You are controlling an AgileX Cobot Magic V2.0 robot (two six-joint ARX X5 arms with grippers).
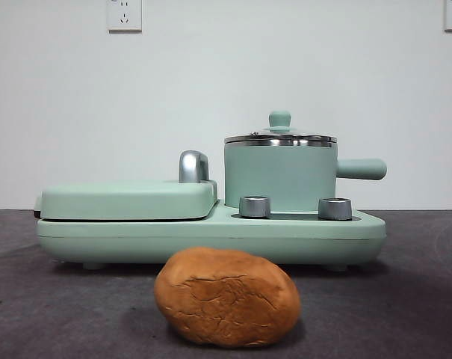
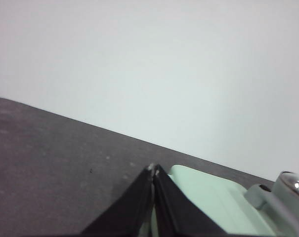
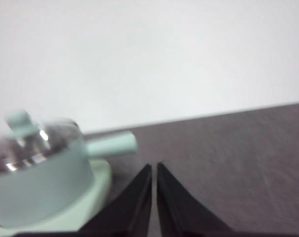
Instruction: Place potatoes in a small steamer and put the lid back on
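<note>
The orange-brown potato [image 1: 227,297] lies on the dark table in front of the mint-green appliance. The small steamer [image 1: 280,177] stands on the appliance's right side, its handle [image 1: 361,169] pointing right, with the glass lid [image 1: 280,137] and its green knob [image 1: 279,119] on top. The steamer also shows in the right wrist view [image 3: 38,185], lid [image 3: 33,143] on. My left gripper [image 2: 153,169] is shut and empty beside the griddle's end. My right gripper [image 3: 154,166] is shut and empty, clear of the steamer's handle [image 3: 112,144]. Neither arm shows in the front view.
The flat hinged griddle [image 1: 128,200] with a chrome handle [image 1: 193,166] occupies the appliance's left side; it also shows in the left wrist view [image 2: 213,202]. Two steel dials [image 1: 255,206] [image 1: 335,209] sit on the base in front of the steamer. A white wall stands behind.
</note>
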